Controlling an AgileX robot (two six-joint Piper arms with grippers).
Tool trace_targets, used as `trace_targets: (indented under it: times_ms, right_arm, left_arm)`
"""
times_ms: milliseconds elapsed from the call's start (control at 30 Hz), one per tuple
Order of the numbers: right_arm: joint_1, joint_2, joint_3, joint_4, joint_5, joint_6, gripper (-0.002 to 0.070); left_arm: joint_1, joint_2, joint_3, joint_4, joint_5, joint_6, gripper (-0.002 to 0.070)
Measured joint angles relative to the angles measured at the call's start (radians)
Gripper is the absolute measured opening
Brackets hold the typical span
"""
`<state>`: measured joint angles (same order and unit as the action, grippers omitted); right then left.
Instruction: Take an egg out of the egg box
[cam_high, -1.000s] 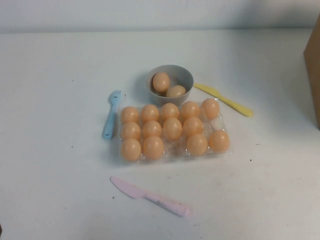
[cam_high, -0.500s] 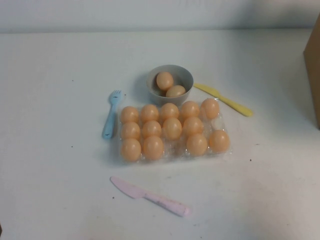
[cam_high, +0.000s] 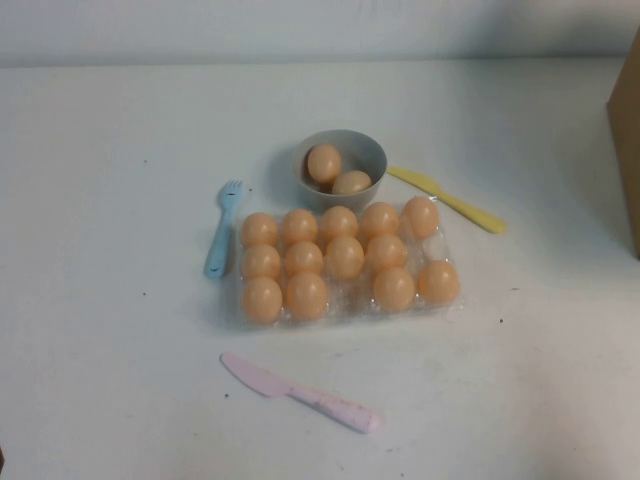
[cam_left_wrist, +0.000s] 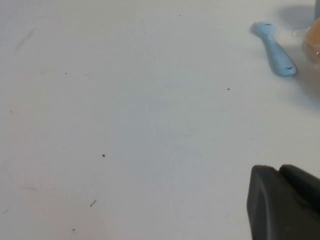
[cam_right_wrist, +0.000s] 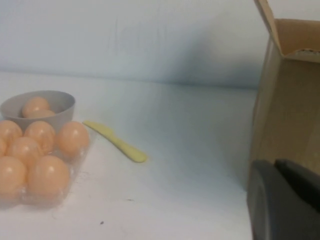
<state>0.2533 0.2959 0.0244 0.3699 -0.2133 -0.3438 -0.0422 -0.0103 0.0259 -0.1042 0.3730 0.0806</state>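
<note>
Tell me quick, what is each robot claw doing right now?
Left gripper: parked above bare table near the light-blue plastic fork; cannot be told.
Right gripper: closed, holding nothing, beside the brown cardboard box.

Blue fork (cam_left_wrist: 274, 50) on white table (cam_left_wrist: 140, 125), dark left gripper (cam_left_wrist: 285, 205) nearby.

Staged lab tabletop: bare white table (cam_high: 120, 350), blank wall (cam_right_wrist: 150, 40), cardboard box (cam_right_wrist: 287, 100), toy-coloured plastic cutlery.

Bowl (cam_high: 370, 150), fork (cam_high: 221, 232), knives (cam_high: 300, 394), carton (cam_high: 625, 130)
</note>
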Motion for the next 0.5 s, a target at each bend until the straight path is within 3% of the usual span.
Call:
trace_targets:
  times_ms: [333, 500]
  right_arm:
    - [-0.248, -0.214, 0.002, -0.037, 0.253, 0.006, -0.0017]
    - [-0.335, -0.303, 0.002, -0.076, 0.501, 0.087, -0.0017]
  left_arm:
    - [0.000, 0.000, 0.000, 0.000, 0.000, 0.000, -0.0003]
    - [0.000, 0.000, 0.000, 0.000, 0.000, 0.000, -0.0003]
